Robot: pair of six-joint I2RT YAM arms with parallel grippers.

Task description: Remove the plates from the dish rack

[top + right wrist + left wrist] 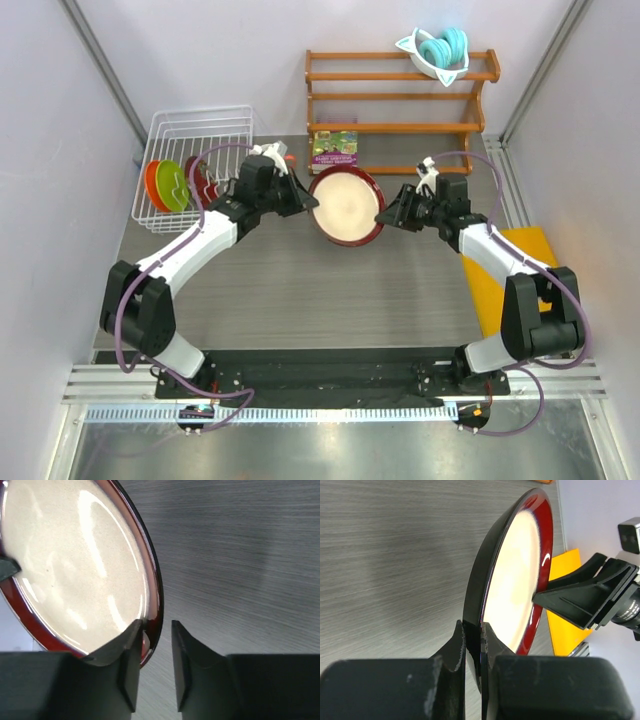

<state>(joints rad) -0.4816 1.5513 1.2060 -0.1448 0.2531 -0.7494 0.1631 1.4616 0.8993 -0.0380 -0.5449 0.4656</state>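
Dark red plate (346, 207), cream face turned toward the overhead cam, is hung between both sets of fingers and appears lifted off the table (300, 290). It is pinched at one edge by the left gripper (472, 630), whose jaws are clamped tight on the rim, one finger on the dark back and one on the cream face. The opp. edge sits inside the right gripper (155, 630): jaws are set partway apart and straddle the rim, w/ one finger against the cream face and a gap showing at the outer finger. No firm hold is seen there yet. The plate's diameter runs straight from the left fingers to the right fingers, so both arms are equally near, each at its own end. A hand-over is judged to be in progress; a full squeeze by the right fingers would be needed before the left ones let go. Well to the left of the left fingers, the lime green plate (173, 185) and orange plate (155, 185) stand upright in the dish rack (200, 125).
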